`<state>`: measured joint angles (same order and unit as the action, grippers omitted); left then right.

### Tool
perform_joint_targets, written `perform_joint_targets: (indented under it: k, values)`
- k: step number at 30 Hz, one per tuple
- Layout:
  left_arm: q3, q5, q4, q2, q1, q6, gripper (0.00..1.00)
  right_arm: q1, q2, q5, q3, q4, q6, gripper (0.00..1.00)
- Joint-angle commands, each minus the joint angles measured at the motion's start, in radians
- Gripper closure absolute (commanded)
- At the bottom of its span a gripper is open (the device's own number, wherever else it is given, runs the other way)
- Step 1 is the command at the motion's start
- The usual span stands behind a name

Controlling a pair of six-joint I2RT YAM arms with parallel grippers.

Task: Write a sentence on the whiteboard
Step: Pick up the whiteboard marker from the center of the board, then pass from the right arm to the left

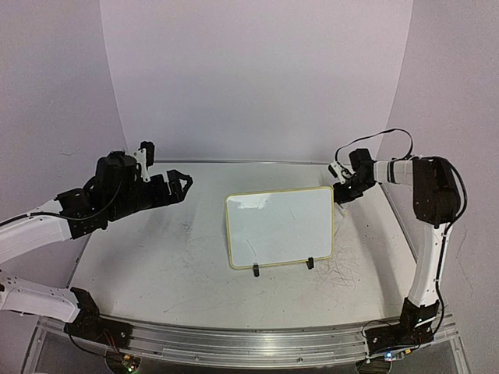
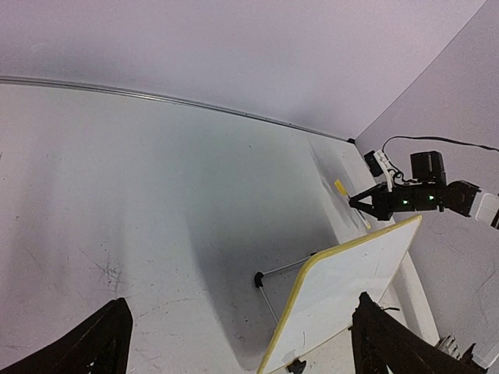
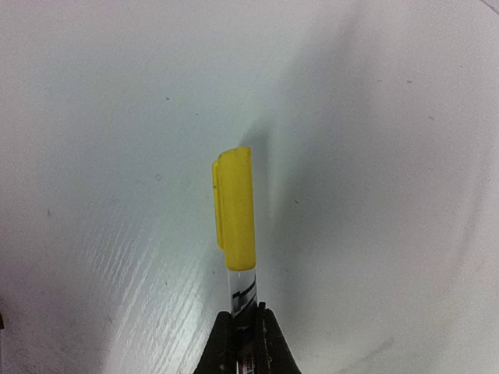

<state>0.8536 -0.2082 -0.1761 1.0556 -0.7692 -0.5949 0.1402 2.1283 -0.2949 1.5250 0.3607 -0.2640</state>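
The whiteboard [image 1: 281,226] stands tilted on two black clip feet in the middle of the table, also in the left wrist view [image 2: 351,288]. Its face is blank; no sentence shows on it. My right gripper [image 1: 341,191] is by the board's far right corner, shut on a clear pen [image 3: 242,288] whose yellow cap [image 3: 235,206] sticks out past the fingertips, low over the table. The wrist view shows the gripper [image 3: 244,315] pinching the barrel. My left gripper [image 1: 184,185] hangs open and empty to the left of the board, its gap [image 2: 242,304] wide.
The board's thin wire stand [image 2: 273,292] props it from behind. The white tabletop [image 1: 156,249] has faint grey scratches. A flat white wall [image 1: 257,78] closes off the far side, and a metal rail [image 1: 257,343] runs along the near edge.
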Motion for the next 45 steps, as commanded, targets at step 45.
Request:
perform_joint_targets:
  k: [45]
  values:
    - [0.245, 0.673, 0.214, 0.300, -0.110, -0.008, 0.08, 0.696, -0.735, -0.157, -0.480, -0.401, 0.276, 1.00]
